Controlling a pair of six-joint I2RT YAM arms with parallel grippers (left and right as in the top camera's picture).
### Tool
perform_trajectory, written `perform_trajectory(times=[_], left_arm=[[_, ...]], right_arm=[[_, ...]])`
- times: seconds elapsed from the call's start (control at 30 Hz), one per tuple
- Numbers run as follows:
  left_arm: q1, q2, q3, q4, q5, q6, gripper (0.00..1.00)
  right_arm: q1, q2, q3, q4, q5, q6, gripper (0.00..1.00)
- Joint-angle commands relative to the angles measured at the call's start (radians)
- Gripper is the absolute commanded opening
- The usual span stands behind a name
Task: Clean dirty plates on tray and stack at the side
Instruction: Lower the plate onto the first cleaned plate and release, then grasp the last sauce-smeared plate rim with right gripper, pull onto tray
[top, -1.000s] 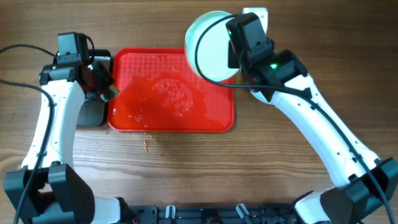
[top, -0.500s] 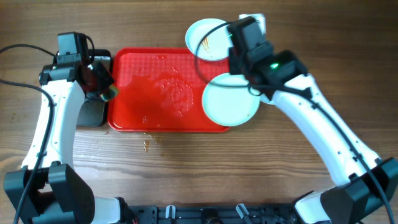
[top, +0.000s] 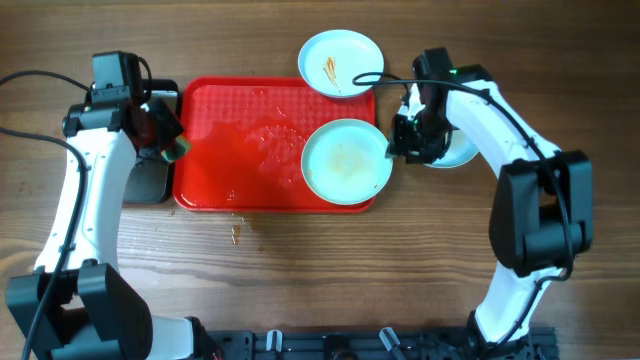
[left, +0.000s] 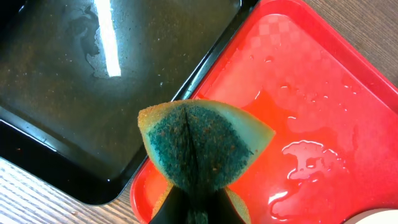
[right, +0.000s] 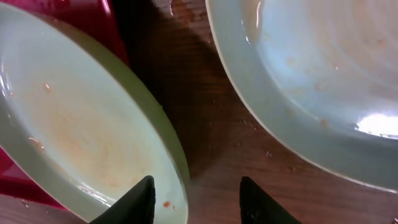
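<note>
Nearest in, low in the overhead frame, there's bare wooden surface (top: 300, 260). Just above it is the red tray (top: 230, 110), centre-left and glistening wet.

On the tray's lower right corner lies a smeared plate (top: 347, 161). It sits flat, with a faint orange film across its well, and its right edge hangs just past the tray rim.

Right beside it is the right hand (top: 405, 140). The wrist view shows its fingers (right: 140, 202) spread apart and gripping nothing, with the plate's rim lying in the gap between them. Whether either finger touches the rim, I cannot tell.

Under that arm, right of centre, a second plate (top: 455, 152) rests on the wood. It looks wet, and a strip of surface separates it from the smeared one.

Over at the tray's left edge, the left hand (top: 168, 143) is clamped tight on a folded sponge (left: 199, 146). Its green scouring face is towards the wrist camera, and it hangs over the line where the black pan (left: 81, 81) meets the tray.

Farthest out, top centre, is a streaked plate (top: 340, 63) with an orange mark in its well. Its lower edge overlaps the tray's upper right corner.
</note>
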Motion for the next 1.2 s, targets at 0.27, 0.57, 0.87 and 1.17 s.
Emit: perform_trajectory(times=[0.27,0.57,0.87,1.17], left_arm=[[0.002,0.005,-0.001,0.011,0.008,-0.010,0.04],[0.002,0.005,-0.001,0.011,0.008,-0.010,0.05],[0.002,0.005,-0.001,0.011,0.008,-0.010,0.04],[0.002,0.005,-0.001,0.011,0.008,-0.010,0.04]], right_arm=[[0.053,0.073,-0.011,0.081,-0.035,-0.019,0.36],[0.040,-0.022,0.003,0.093,0.038,-0.012,0.04],[-0.246,-0.269,0.000,0.105,0.131,0.065,0.04],[-0.403,-0.039,-0.005,0.107,0.163,0.058,0.04]])
